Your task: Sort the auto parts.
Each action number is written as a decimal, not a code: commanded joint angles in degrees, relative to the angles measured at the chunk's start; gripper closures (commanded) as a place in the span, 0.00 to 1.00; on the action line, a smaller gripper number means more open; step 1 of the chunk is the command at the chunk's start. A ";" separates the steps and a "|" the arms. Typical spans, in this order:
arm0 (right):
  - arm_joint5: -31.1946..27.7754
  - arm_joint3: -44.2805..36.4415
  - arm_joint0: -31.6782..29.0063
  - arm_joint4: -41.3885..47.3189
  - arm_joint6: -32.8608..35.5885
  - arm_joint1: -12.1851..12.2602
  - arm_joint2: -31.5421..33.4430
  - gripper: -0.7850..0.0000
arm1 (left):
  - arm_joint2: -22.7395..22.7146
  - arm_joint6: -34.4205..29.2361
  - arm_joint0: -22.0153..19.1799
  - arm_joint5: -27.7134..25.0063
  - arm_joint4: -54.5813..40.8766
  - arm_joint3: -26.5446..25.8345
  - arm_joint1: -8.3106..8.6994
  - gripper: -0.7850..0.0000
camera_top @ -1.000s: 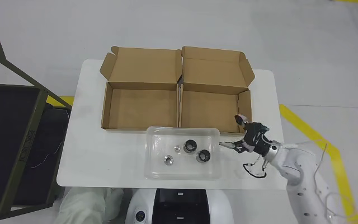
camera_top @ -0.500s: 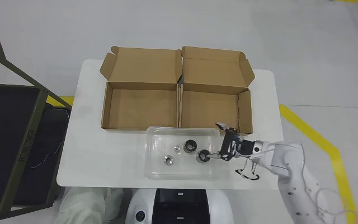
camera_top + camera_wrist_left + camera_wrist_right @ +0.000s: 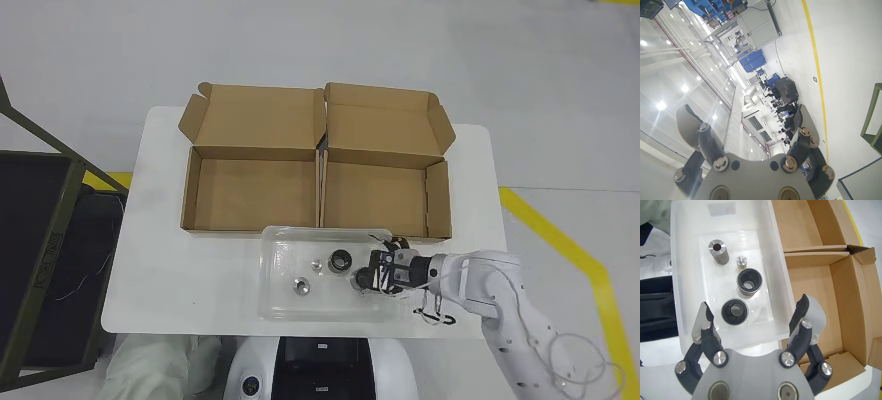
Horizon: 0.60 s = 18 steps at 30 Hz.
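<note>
A clear plastic tray point(image 3: 270, 300) near the table's front edge holds the auto parts. They are two black ring bushings point(image 3: 734, 311) point(image 3: 749, 281), a small silver stud point(image 3: 741, 261) and a silver cylinder point(image 3: 719, 251). In the top view the farther bushing point(image 3: 341, 261), the stud point(image 3: 314, 265) and the cylinder point(image 3: 300, 287) lie left of my right gripper point(image 3: 375, 274). My right gripper point(image 3: 755, 309) hangs open over the tray's right end, with its fingers on either side of the nearer bushing and above it. My left gripper point(image 3: 743, 115) is open and holds nothing, aimed at the room.
Two open cardboard boxes stand side by side behind the tray, the left box point(image 3: 250, 195) and the right box point(image 3: 375, 198), both bare inside. The right box's wall point(image 3: 810, 279) runs close beside my right gripper. A dark cart point(image 3: 40, 260) stands left of the table.
My right gripper has moved left from beside the tray's right end to over the tray, above the nearer black bushing. Its fingers stay open. The parts have not moved.
</note>
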 commanded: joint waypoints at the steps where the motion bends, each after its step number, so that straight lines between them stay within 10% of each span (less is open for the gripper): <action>1: -0.01 -0.21 0.20 -0.09 1.25 0.10 -0.64 0.00 | 0.00 0.00 0.00 0.00 0.00 0.00 0.00 0.00; 18: 0.14 1.29 3.03 -0.54 7.90 0.78 -5.63 0.02 | 0.00 0.00 0.00 0.00 0.00 0.00 0.00 0.00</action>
